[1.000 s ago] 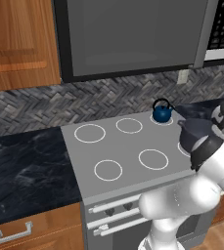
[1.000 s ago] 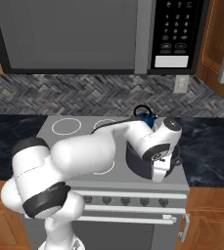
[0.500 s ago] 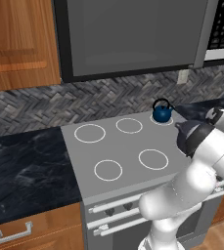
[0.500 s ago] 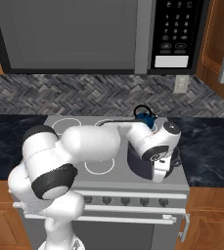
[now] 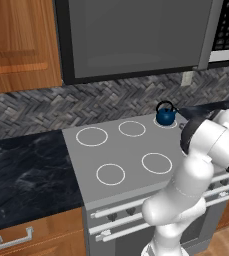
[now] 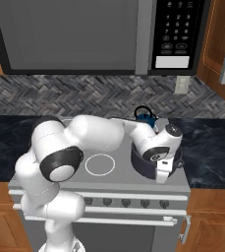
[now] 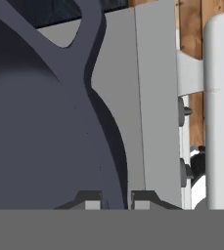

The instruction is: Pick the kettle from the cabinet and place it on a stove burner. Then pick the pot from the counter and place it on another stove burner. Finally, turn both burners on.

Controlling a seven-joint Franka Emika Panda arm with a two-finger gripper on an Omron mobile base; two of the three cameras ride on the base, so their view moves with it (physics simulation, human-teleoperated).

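status, left to right across the scene: counter [image 5: 26,170] on the left is black marble. cooktop [image 5: 121,150] next, with five white rings visible in the left base view; the front-middle ring [image 6: 100,164] is bare in the right base view too. knobs [image 6: 121,202] run along the stove front and look untouched, though i can't tell a setting from here

kettle [image 5: 165,114] is upright on the back-right burner, so step one reads as done. it also shows just behind the arm in the right base view [image 6: 143,115]

pot [image 6: 155,162] sits at the front right of the cooktop with the wrist right over it. in the hand view the pot [image 7: 40,127] wall takes up the left side, one loop handle at the top, and the gripper [image 7: 114,201] has its fingertips pinched together over the rim, so it's clamped on the pot wall. can't tell whether the base is fully down on the glass or a hair above, and the ring beneath is hidden, so centring is unconfirmed

further right in the hand view: stove edge, two knobs side-on, then the oven door bar [image 7: 220,107] and brown wood

my read: pot placement is at the release stage. left to do: let go, clear the hand, then turn on both burners, neither started as far as i can see
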